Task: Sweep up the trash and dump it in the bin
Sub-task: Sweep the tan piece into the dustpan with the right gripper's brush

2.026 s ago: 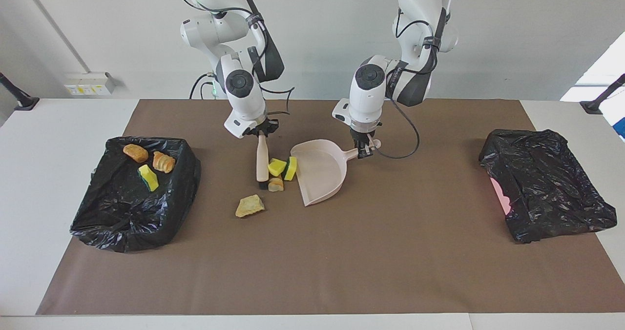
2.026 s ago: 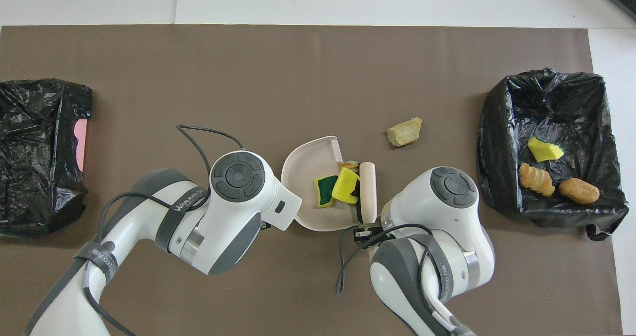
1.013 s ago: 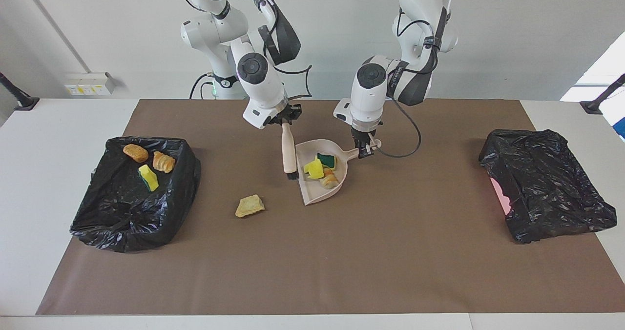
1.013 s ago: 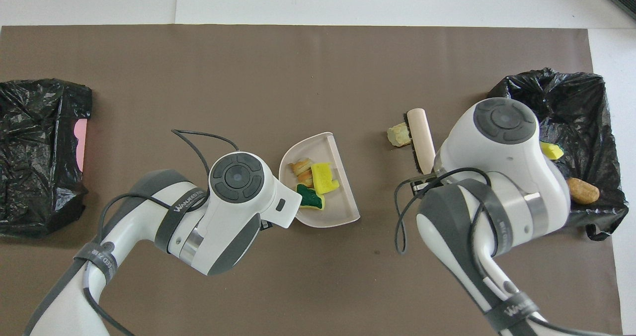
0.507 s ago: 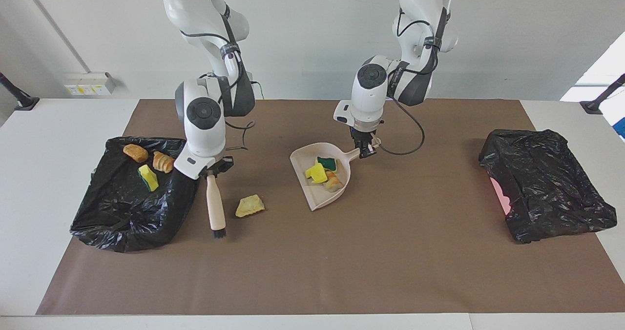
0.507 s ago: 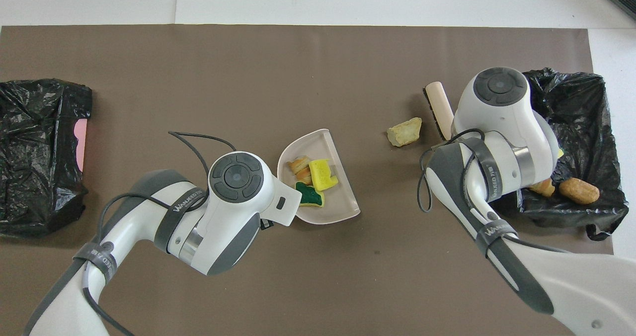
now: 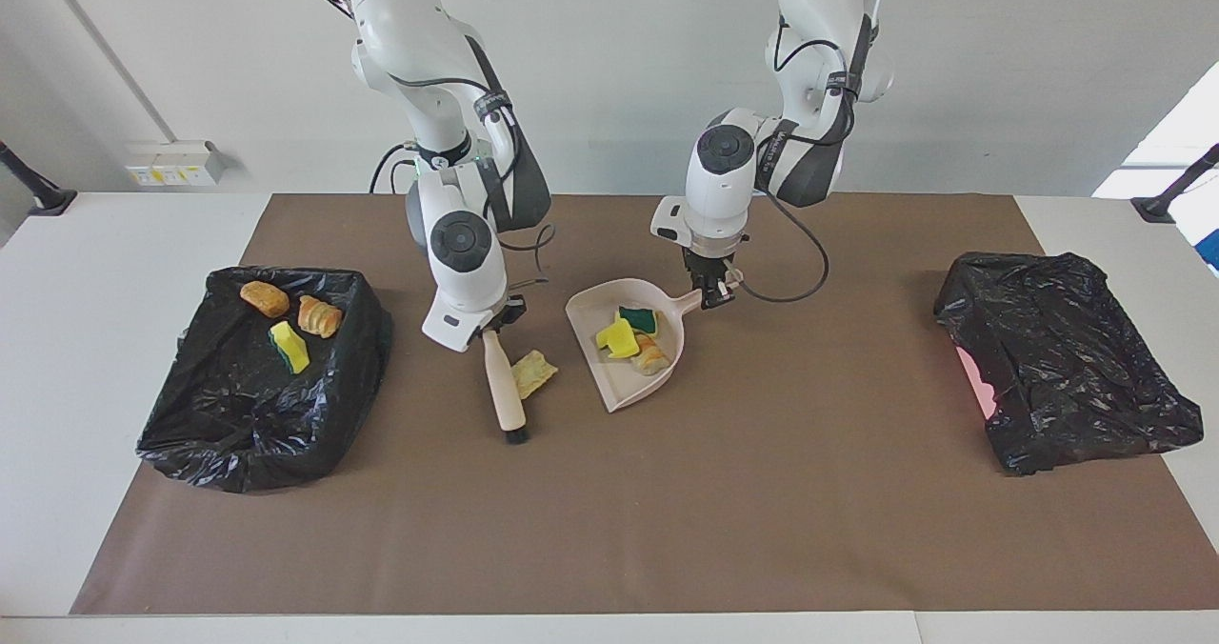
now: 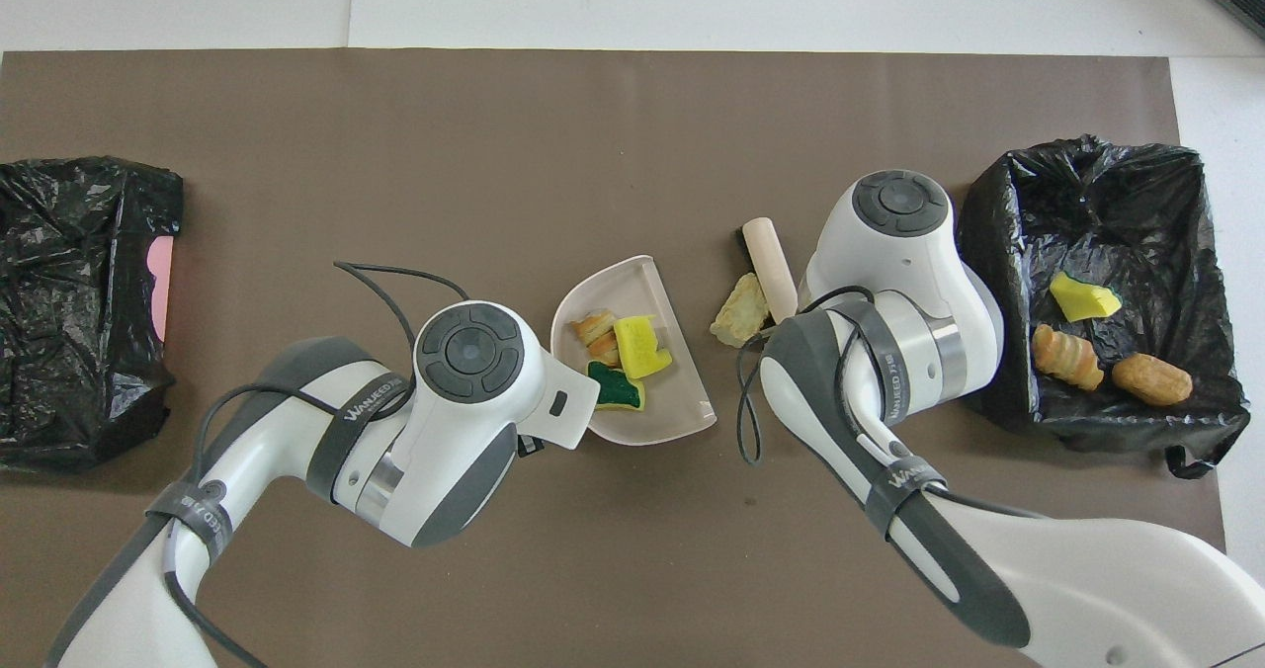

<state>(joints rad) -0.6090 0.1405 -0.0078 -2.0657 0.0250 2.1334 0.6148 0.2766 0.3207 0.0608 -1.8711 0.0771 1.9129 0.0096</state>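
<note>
Brown mat (image 7: pixel 667 511): right gripper (image 7: pixel 497 321), angled down, clamps brush (image 7: pixel 502 382) against bread chunk (image 7: pixel 534 373); left gripper (image 7: pixel 709 287) grips dustpan (image 7: pixel 617 382) handle.

My two arms (image 7: pixel 455 234) (image 7: pixel 729 163) were glossy white with dark grey joint caps and bands; black cables looped beside each wrist, and grey lettering (image 8: pixel 368 406) marked one forearm.
</note>
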